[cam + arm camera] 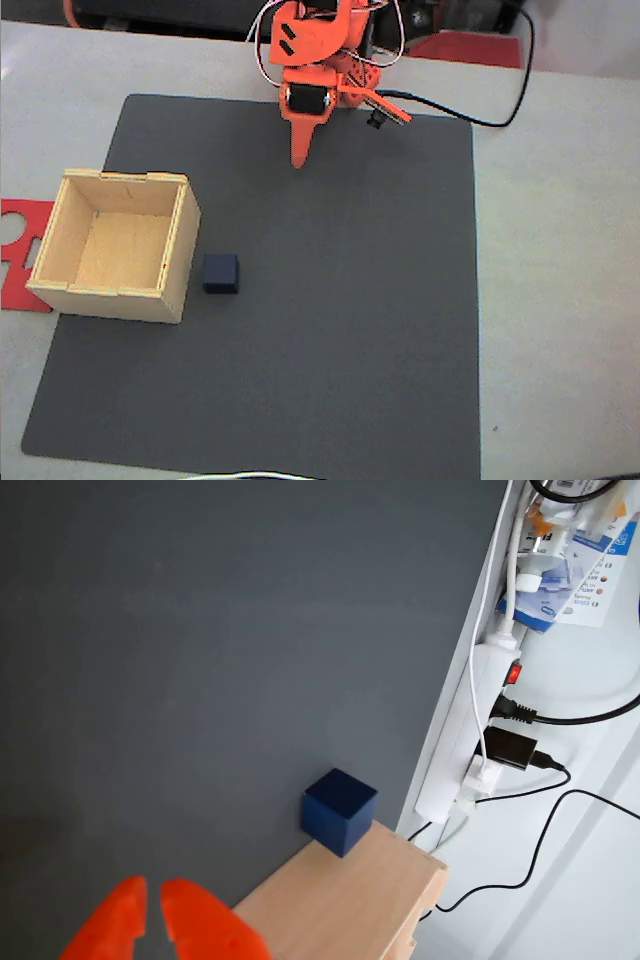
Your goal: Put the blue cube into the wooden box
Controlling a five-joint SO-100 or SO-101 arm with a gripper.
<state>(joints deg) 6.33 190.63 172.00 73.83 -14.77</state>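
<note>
1. A dark grey mat lies on a pale worktop and carries the task's things.
2. The wooden box stands open-topped at the mat's left edge in the fixed view, roughly midway between its far and near corners. Its left wall overhangs the mat onto the worktop, and its inside shows bare plywood.
3. The blue cube sits on the mat just beside the box's right wall, apart from it by a narrow strip of mat, near the box's front corner.
4. In the wrist view the cube appears just past a corner of the box, close to the mat's edge.
5. The orange arm stands at the mat's far edge, near its middle. Its gripper points down over the mat close to that edge, well apart from cube and box.
6. In the wrist view the gripper shows two orange fingers almost together, with only a thin slit between them, holding nothing.
7. A flat red cut-out sheet lies on the worktop, partly under the box's left side.
8. A white power strip with a lit red switch and black plugs lies on the worktop along the mat's edge in the wrist view.
9. A black cable loops across the worktop beyond the mat's far right corner.
</note>
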